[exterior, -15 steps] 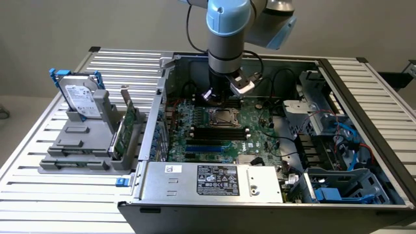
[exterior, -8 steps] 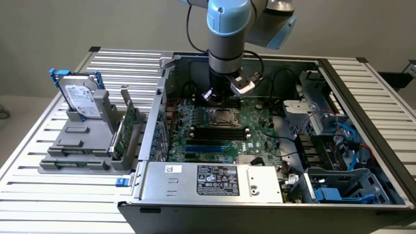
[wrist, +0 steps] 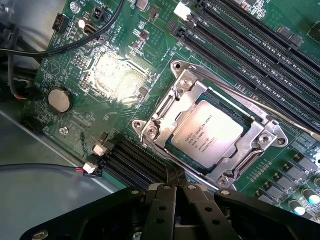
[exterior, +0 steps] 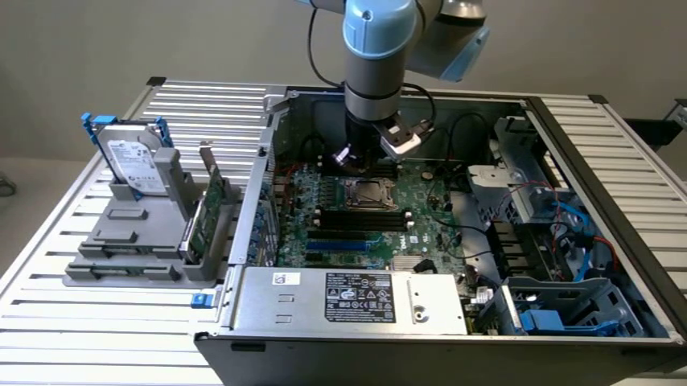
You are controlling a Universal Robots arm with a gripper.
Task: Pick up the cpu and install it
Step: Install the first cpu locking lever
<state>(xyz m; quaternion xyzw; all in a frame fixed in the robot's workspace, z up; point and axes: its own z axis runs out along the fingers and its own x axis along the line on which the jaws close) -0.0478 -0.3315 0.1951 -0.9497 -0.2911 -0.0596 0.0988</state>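
A small, flat, square silvery CPU chip point(wrist: 207, 132) sits inside the square metal-framed socket point(wrist: 187, 87) of a green motherboard point(wrist: 75, 120). The black gripper point(wrist: 175, 190) hovers just beside that socket, clear of it, its fingers closed together on nothing.

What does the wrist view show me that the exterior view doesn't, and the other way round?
Wrist view: the cpu lying inside the socket frame, lettering on its lid. Exterior view: the arm above the open case, the hard drive standing in a rack outside it. Both: the shut gripper near the socket frame, black memory slots, green board.
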